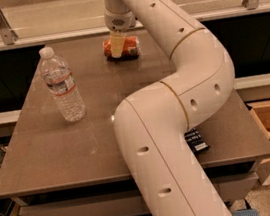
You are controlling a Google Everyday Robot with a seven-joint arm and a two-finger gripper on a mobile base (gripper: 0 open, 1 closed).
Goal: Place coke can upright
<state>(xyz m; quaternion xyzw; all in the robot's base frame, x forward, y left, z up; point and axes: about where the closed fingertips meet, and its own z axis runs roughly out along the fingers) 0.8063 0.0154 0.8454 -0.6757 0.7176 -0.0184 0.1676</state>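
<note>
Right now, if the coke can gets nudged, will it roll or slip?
The coke can lies on its side on the smooth table, so a nudge would likely roll it. Its rounded metal wall probably slips under a loose grip. The end effector sits over it, near the far edge.
</note>
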